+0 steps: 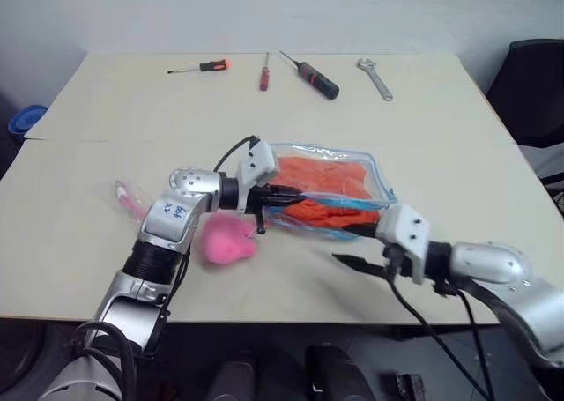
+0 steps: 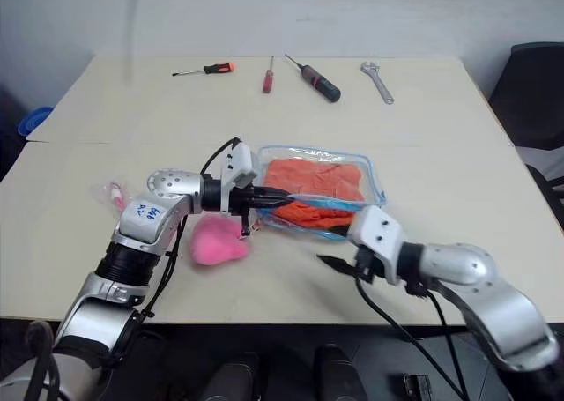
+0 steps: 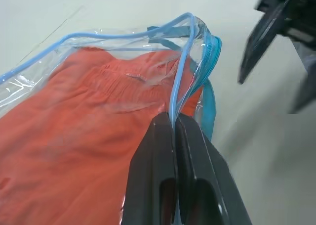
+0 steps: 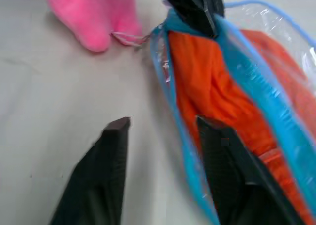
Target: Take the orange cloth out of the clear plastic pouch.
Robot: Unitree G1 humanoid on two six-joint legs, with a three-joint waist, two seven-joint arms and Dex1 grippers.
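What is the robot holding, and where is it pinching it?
The left gripper pinches the clear plastic pouch by its light blue edge at the opening. The right gripper holds nothing; its fingers are apart.

The light is even and soft, with weak shadows on the desk [image 1: 79, 242]. The right wrist view is blurred near the right hand [image 4: 163, 131].

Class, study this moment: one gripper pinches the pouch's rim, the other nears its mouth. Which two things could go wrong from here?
1. The left gripper pinches only the thin blue-trimmed rim of the clear plastic pouch; it might slip out.
2. The right gripper, fingers apart, could close on pouch plastic together with the bright orange cloth, dragging both towards the pink fuzzy plush lump.
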